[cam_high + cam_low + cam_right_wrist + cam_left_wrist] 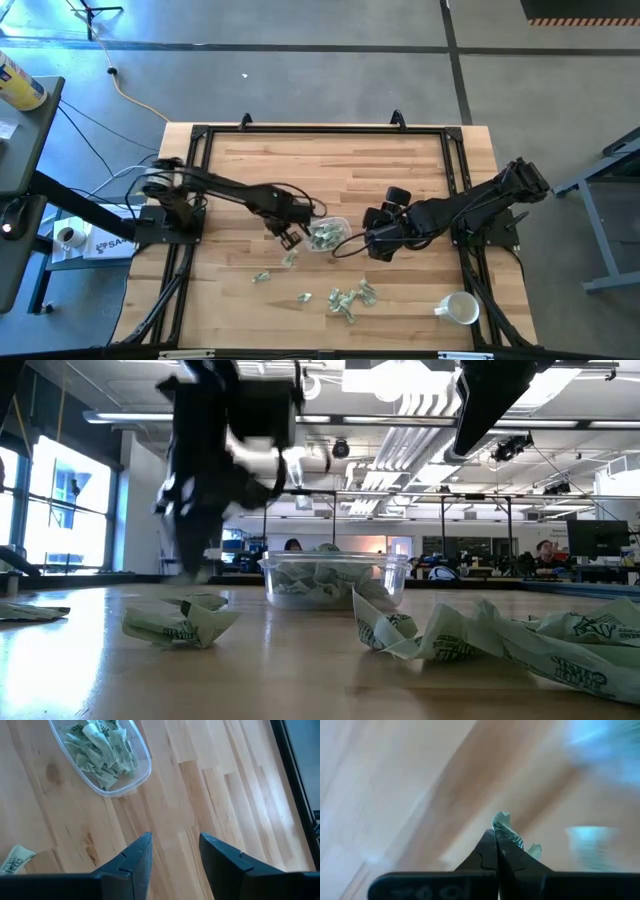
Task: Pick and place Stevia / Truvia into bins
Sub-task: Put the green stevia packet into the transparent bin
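left gripper (291,236): seen at centre of the high view, just left of the tub; jaws are clamped together on a green-and-white packet (509,834), shown pinched at the fingertips in the left wrist view.
right gripper (374,244): seen right of centre in the high view, just right of the tub; jaws are held apart with nothing between them, bare wood visible in the gap in the right wrist view.
tub (327,236): clear, placed at table centre between the two grippers; crumpled packets are piled inside.
loose packets (352,298): scattered on the wood in the lower centre of the high view, well apart from the tub.
mug (459,308): white, found at lower right of the table (420,170).
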